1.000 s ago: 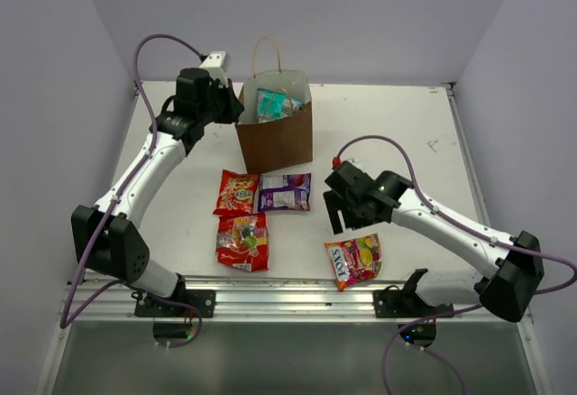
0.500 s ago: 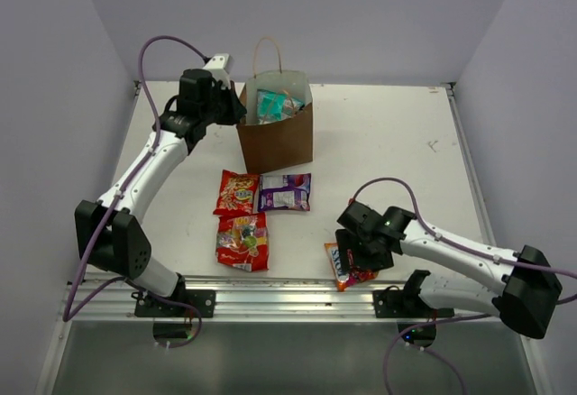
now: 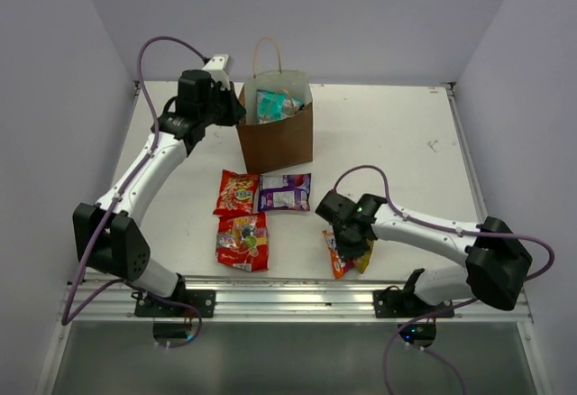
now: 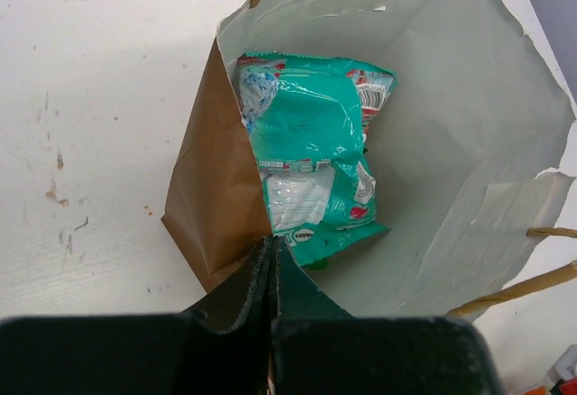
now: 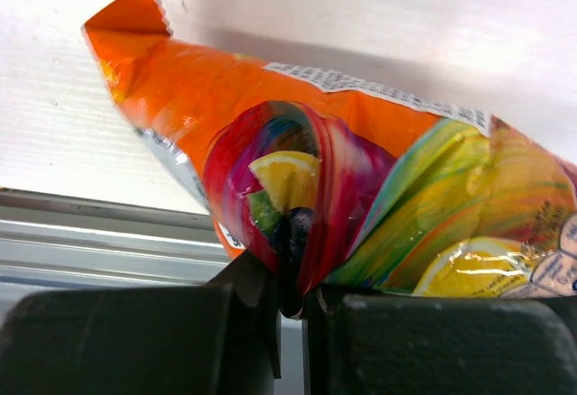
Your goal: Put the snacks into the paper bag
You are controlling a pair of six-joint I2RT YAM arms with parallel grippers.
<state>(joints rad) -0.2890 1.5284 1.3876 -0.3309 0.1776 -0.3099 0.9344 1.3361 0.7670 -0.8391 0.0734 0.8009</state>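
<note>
The brown paper bag (image 3: 278,142) stands upright at the back of the table, its mouth open, and a teal snack packet (image 4: 311,160) lies inside it. My left gripper (image 4: 270,243) is shut on the bag's left rim, seen from above at the left gripper (image 3: 234,106). Two red packets (image 3: 237,192) (image 3: 242,242) and a purple one (image 3: 285,192) lie flat in front of the bag. My right gripper (image 5: 290,300) is shut on a pinched fold of the orange and yellow packet (image 5: 361,169), near the table's front edge, right gripper (image 3: 347,240).
A metal rail (image 3: 297,291) runs along the front edge, just in front of the held packet. The bag's loop handle (image 3: 266,48) rises above its far rim. Grey walls close in the table on three sides.
The right arm dropped onto the orange packet, drew a little leftward and shut on it, bunching it up on edge. The left arm and the bag stayed put.
</note>
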